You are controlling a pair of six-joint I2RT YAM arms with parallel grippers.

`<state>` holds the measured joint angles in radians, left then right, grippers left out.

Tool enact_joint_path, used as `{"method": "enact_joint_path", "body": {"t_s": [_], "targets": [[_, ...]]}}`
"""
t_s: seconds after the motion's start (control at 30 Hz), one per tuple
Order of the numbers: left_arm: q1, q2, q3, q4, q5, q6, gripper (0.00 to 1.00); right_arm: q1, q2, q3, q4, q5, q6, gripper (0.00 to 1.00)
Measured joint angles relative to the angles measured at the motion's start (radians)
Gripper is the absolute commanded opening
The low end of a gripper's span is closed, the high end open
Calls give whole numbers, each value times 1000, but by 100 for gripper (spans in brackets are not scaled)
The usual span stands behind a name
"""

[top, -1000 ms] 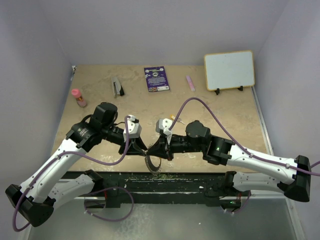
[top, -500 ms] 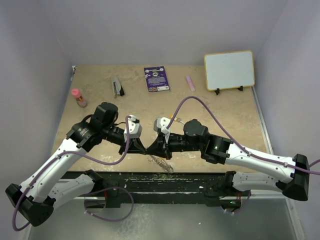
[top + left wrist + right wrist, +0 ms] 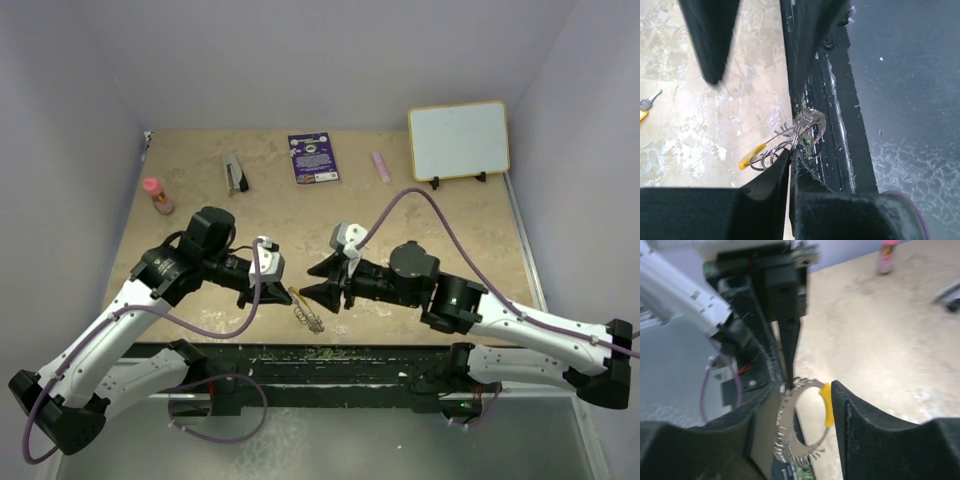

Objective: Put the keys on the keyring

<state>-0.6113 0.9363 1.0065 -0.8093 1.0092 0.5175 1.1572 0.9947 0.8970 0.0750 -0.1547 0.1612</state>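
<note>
Currently: left end effector (image 3: 791, 159) had its fingers pressed together on the keyring (image 3: 799, 131), pinching the wire at one side of the loop. Keyring hung off the fingertips at the near edge of the bench (image 3: 430, 215), about mid-width, over the seam where the tan surface met the black rail (image 3: 837, 90). Coils looked bunched and beaded in the left wrist view.

A yellow sleeve, part of the keyring, sat on the ring's wire, on the side away from the rail. The wire ran out of both its ends. A key (image 3: 647, 104) lay flat on the bench, well apart from the ring and cut off by the left border of the left wrist view.

Right end effector (image 3: 308, 281) faced the left one from the right side, fingers apart, gripping nothing. In the right wrist view the ring sat in the gap between its two fingers. The yellow sleeve was just beside one finger; contact unclear owing to blur.

Along the far edge: grey-and-black tool (image 3: 235, 173), purple card (image 3: 313, 157), small pink stick (image 3: 381, 165), and a whiteboard (image 3: 458, 140) propped at the far right corner. Pink-capped bottle (image 3: 154, 196) stood near the left edge.
</note>
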Motion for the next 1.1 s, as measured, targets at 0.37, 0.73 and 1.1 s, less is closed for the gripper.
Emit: {"method": "enact_joint_path", "body": {"t_s": [0.37, 0.73, 1.1], "targets": [[-12, -39, 36, -119, -108, 183, 4, -2, -170, -33, -101, 504, 111, 71], [-12, -79, -23, -64, -341, 127, 4, -13, 96, -73, -158, 578, 183, 65], [13, -210, -47, 109, -763, -97, 97, -13, 550, 14, -152, 413, 289, 54]]}}
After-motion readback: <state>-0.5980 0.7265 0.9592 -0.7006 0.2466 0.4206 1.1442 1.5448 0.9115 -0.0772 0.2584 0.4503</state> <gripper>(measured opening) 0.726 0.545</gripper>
